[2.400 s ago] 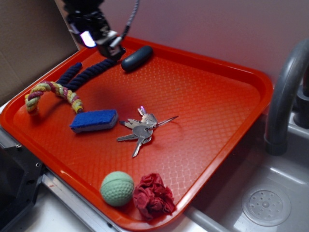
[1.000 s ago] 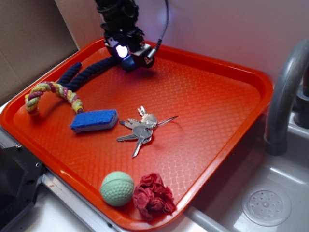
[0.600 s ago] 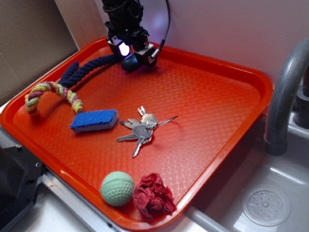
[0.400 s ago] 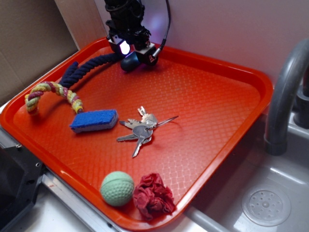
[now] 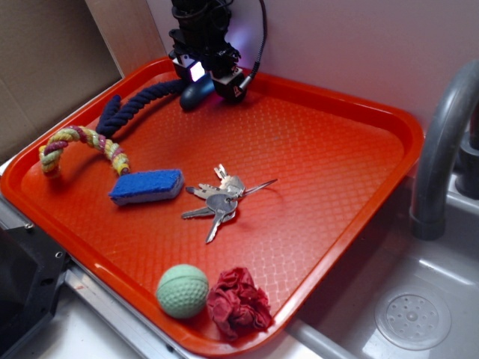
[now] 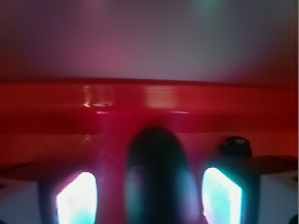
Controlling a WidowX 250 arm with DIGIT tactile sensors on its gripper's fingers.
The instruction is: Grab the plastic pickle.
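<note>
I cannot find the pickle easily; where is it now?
In the exterior view the pickle lies at the tray's far edge, under the gripper, just right of the rope's navy end.

Arm: black WidowX arm (image 5: 196, 22), blocky, boxy segments.
Cable: thin black cable (image 5: 262, 37) looping along its right side.
Gripper: black gripper (image 5: 209, 75) with a glowing white-violet light; wrist view shows two bright cyan-white finger pads (image 6: 77, 198), blurred.

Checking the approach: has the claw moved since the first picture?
Yes. The claw has shifted right along the orange tray's far rim, from over the navy rope to straddling the plastic pickle.
</note>
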